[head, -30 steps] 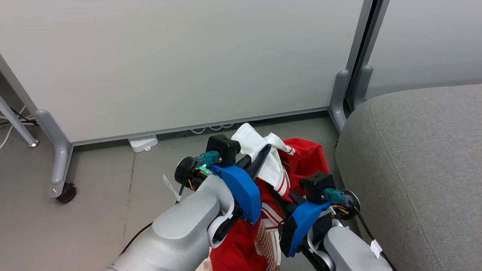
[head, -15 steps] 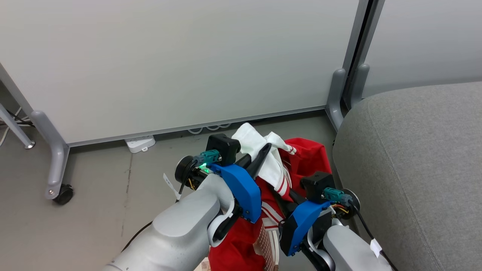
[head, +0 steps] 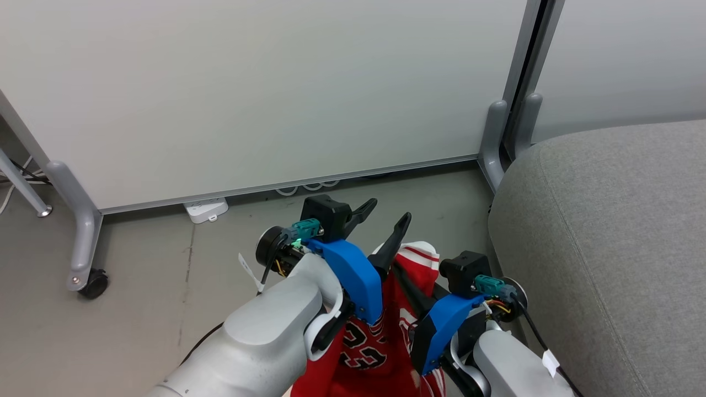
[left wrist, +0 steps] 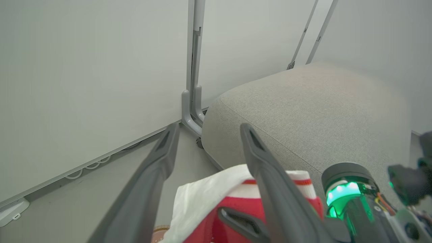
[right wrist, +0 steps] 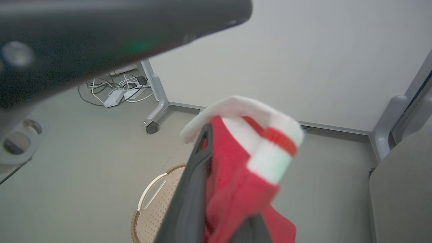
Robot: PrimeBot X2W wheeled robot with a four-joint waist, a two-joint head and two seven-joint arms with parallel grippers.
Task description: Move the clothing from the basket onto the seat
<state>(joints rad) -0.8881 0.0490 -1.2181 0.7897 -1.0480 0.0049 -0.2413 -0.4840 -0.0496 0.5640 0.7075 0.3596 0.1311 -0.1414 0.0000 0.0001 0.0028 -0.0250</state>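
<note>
Limp and light, the red clothing (head: 378,342) dangles from the right gripper (right wrist: 210,135), fingers closed on it, while the left gripper (head: 387,212) stands with fingers spread open; I'd pinch a bunched fold.

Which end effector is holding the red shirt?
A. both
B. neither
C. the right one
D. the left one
C: the right end effector is shut on the red shirt, while the left end effector stands open, its fingers spread apart.
</note>
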